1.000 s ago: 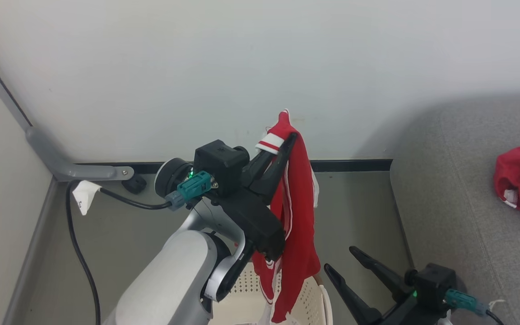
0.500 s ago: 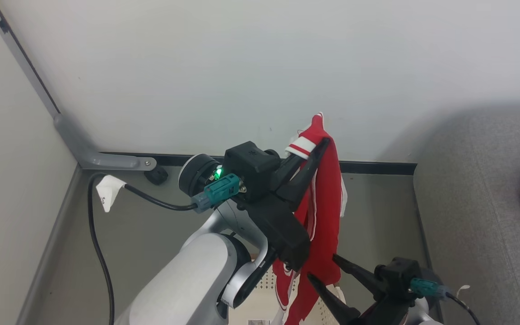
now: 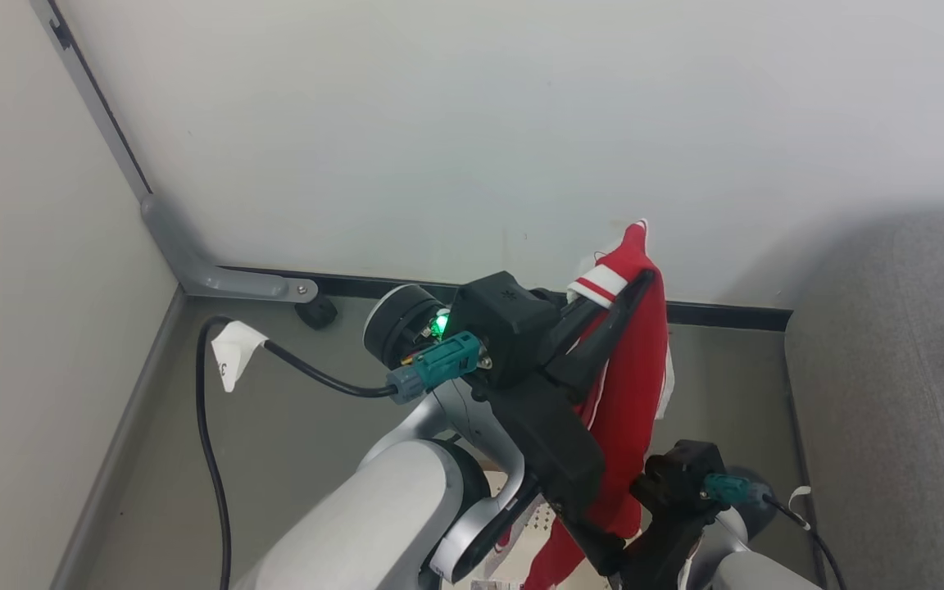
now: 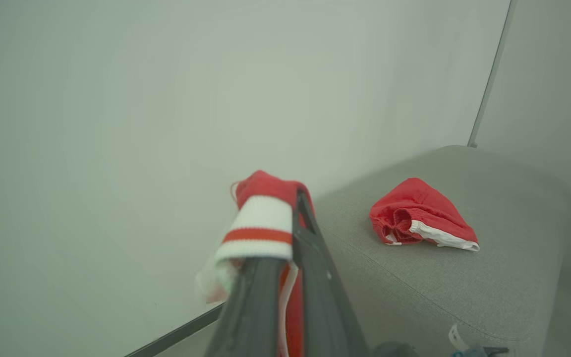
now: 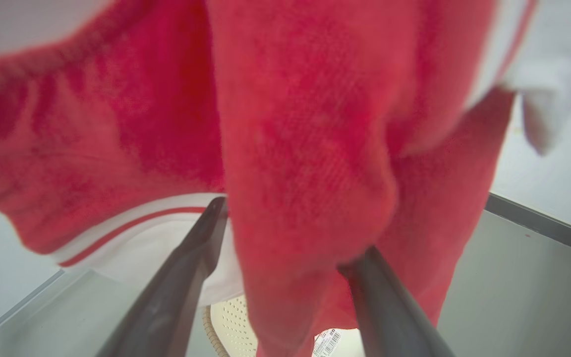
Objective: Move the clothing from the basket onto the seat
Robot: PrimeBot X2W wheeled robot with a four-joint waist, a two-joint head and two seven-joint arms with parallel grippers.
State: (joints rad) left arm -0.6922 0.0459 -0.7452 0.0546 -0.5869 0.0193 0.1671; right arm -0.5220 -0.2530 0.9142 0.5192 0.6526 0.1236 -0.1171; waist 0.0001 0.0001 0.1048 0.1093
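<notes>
Clothing: one red piece pinched tight at its striped cuff by left gripper, hanging straight down, long axis vertical, lower end over basket. Right gripper just below, fingers spread wide, loose lower fabric hanging between them, nothing clamped. Seat lies off to the right of the hanging piece, well apart, second piece already lying on it. Carry goes rightward, I'd say; left arm has the load, right arm sits nearer the seat.
</notes>
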